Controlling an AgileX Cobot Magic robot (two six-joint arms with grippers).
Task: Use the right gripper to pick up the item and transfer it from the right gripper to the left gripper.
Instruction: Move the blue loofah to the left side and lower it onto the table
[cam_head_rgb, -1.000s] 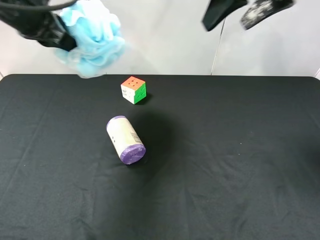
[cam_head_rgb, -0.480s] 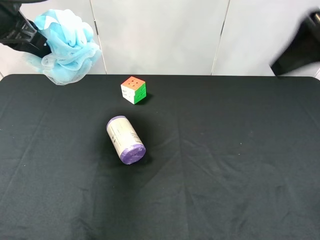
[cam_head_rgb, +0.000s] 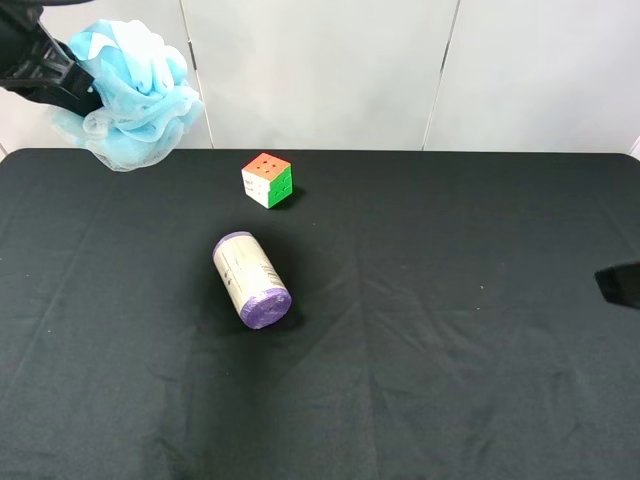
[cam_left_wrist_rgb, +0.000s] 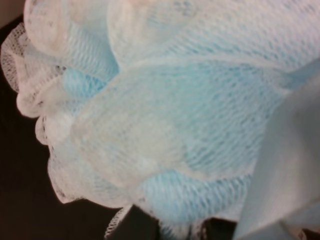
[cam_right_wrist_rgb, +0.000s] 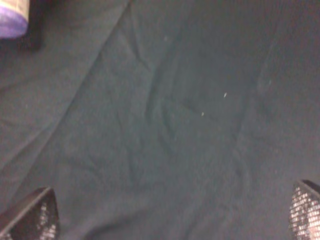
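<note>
High view over table (cam_head_rgb: 450, 390), left wrist against pouf (cam_left_wrist_rgb: 165, 115), right wrist facing table

A multicoloured plastic puzzle cube (cam_head_rgb: 267, 180) sits on a wrinkled black cloth tabletop (cam_head_rgb: 450, 380), toward its far edge. At 6 o'clock from the cube, apart from it, a white cylinder with a purple cap (cam_head_rgb: 250, 279) lies on its side, cap pointing to 5 o'clock. White wall panels (cam_head_rgb: 320, 70) stand behind

The black cloth-covered counter (cam_head_rgb: 450, 360) carries a multicoloured puzzle cube (cam_head_rgb: 267, 180) and, nearer the front, a purple-capped white cylinder (cam_head_rgb: 250, 279) on its side.
</note>
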